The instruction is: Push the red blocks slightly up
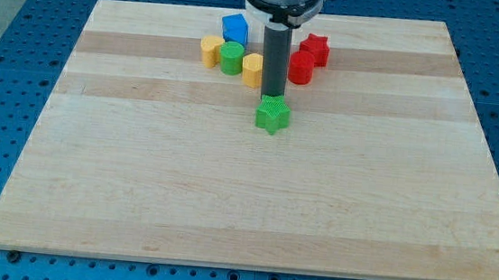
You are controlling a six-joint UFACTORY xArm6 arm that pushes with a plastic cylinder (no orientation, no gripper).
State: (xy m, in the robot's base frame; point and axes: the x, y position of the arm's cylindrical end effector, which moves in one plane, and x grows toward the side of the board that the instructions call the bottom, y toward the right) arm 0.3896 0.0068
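Wooden board [136, 194], red blocks [308, 58] upper-right of my tip [273, 98]

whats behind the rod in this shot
Behind the rod, toward the view's top, a blue block shows at its left and two red blocks at its right. Whatever lies directly behind it is covered. My tip meets the green star block.

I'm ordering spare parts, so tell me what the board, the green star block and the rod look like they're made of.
The board looks like pale wood with a matte finish: joined planks and grain lines show. The green star block looks like plastic, possibly 3D printed, given its fine ribbed surface. The rod above my tip is dark and smooth, perhaps metal or plastic; the picture cannot settle which.
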